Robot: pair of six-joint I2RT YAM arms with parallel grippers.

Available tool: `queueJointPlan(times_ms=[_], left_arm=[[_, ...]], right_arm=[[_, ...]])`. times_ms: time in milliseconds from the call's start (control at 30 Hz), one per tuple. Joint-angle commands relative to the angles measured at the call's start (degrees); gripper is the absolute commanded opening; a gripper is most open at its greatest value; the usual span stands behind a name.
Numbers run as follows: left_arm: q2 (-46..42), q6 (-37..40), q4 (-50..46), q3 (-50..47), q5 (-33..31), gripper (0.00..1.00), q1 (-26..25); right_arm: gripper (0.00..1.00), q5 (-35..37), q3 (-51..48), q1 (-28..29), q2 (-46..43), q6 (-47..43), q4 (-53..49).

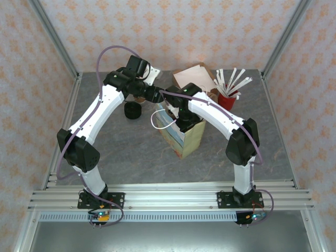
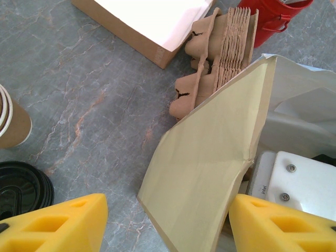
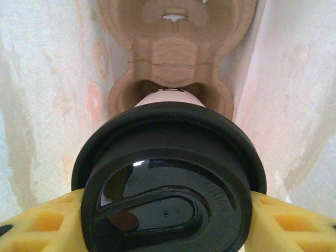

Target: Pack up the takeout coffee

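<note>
Right gripper (image 3: 168, 226) is closed on the takeout coffee (image 3: 168, 131) below its lid (image 3: 173, 194), inside the paper bag (image 3: 42, 105); the cup is judged light, crushable.

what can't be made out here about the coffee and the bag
Right wrist view: the cup wall of the takeout coffee, mostly hidden under its lid; contact with the carrier tray unclear.
Top view: the inside of the paper bag, covered by the right arm.
Left wrist view: the cup stack, cut off by the left edge.
</note>
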Motion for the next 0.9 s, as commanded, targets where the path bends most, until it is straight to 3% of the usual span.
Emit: queueJointPlan(times_ms=[0,867], left_arm=[[-0.49,-0.11,-0.84,0.76,0.39,0.64,-0.28],[-0.4,-0.07,-0.8,0.45,0.31,0.64,-0.15]], right_arm=[[0.54,1.44,-1.82,-0.12,2.09,-0.58,1.47],[0.52,2.44,-2.78,-0.27,3.53,-1.43,3.1]])
